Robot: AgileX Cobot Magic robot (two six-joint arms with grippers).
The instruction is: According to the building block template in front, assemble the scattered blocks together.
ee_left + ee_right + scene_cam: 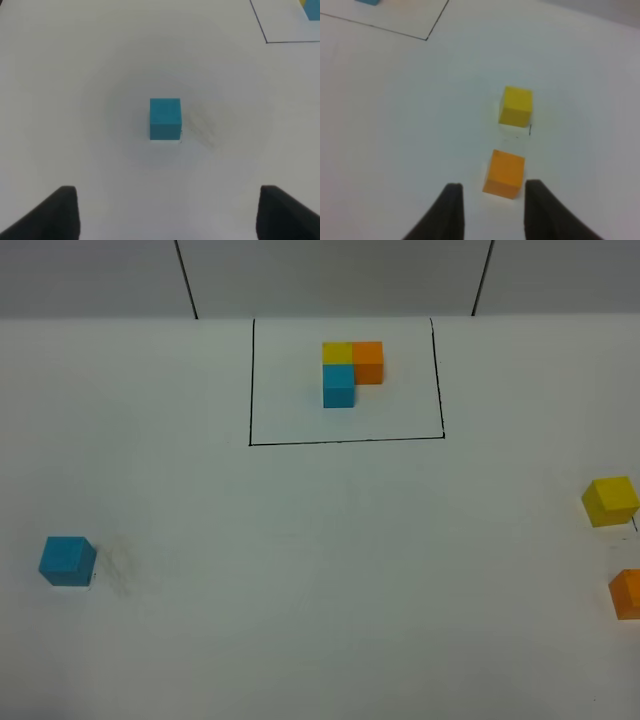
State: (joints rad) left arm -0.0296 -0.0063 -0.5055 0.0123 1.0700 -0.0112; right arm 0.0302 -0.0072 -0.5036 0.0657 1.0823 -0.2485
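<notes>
The building block template [346,380] is a black-outlined rectangle at the back middle, framing joined yellow, orange and blue cubes in an L. The loose sky blue cube [67,561] sits at the left and shows in the middle of the left wrist view [165,119]. My left gripper [167,192] is open, well short of it. The loose yellow cube [610,500] and orange cube [627,593] sit at the right edge. In the right wrist view the orange cube [504,173] lies just ahead of my open right gripper [494,186], with the yellow cube [516,105] beyond it.
The white table [330,570] spans the whole view. Two dark lines run up the grey back wall [330,275]. A corner of the template's outline shows in the left wrist view [266,42] and in the right wrist view [427,38].
</notes>
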